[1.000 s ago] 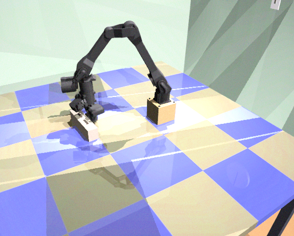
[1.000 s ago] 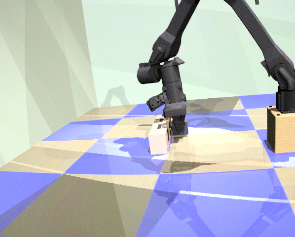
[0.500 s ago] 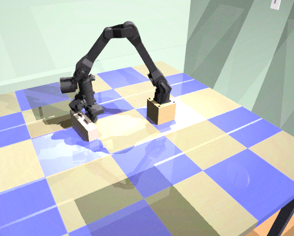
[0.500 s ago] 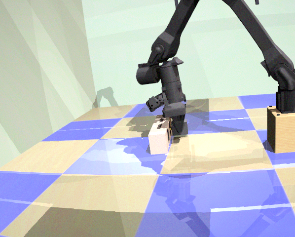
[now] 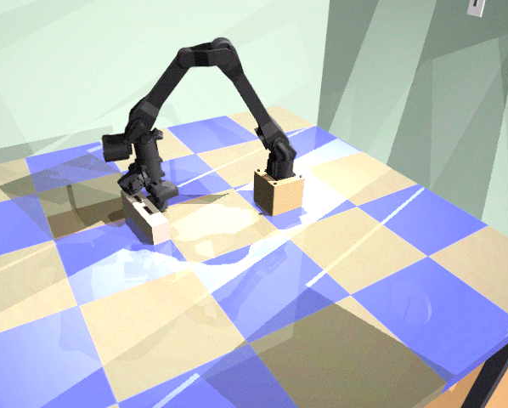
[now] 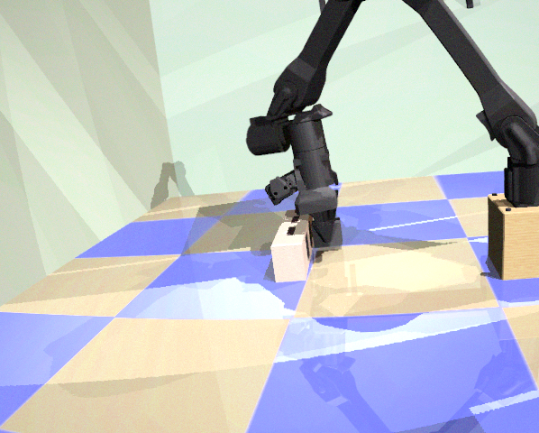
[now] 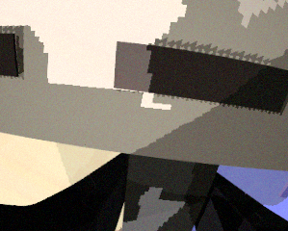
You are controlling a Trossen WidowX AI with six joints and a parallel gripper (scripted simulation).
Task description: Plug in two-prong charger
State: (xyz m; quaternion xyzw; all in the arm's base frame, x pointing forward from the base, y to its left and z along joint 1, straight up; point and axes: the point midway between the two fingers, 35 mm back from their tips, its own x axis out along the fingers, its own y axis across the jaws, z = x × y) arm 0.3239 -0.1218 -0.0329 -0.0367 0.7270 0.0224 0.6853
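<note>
The power strip point(image 5: 160, 229) point(image 6: 289, 262) point(image 7: 81, 48) is a pale long block on the table, with dark recessed patches on its top. In the exterior view, dark openings show on its side toward the arm's base. My gripper point(image 5: 160, 204) point(image 6: 328, 234) point(image 7: 161, 161) points down, low beside that side, shut on the charger. The charger point(image 7: 168, 173) is a dark grey block between the black fingers, its front end right at the strip's edge in the wrist view. Its prongs are hidden. I cannot tell whether they are in an outlet or which outlet they face.
The arm's base stands on a wooden block point(image 5: 287, 195) point(image 6: 531, 242) to the right of the strip. The table point(image 5: 166, 333) point(image 6: 167, 349) is checkered blue and tan, with bright glare and shadows. Pale walls stand behind it.
</note>
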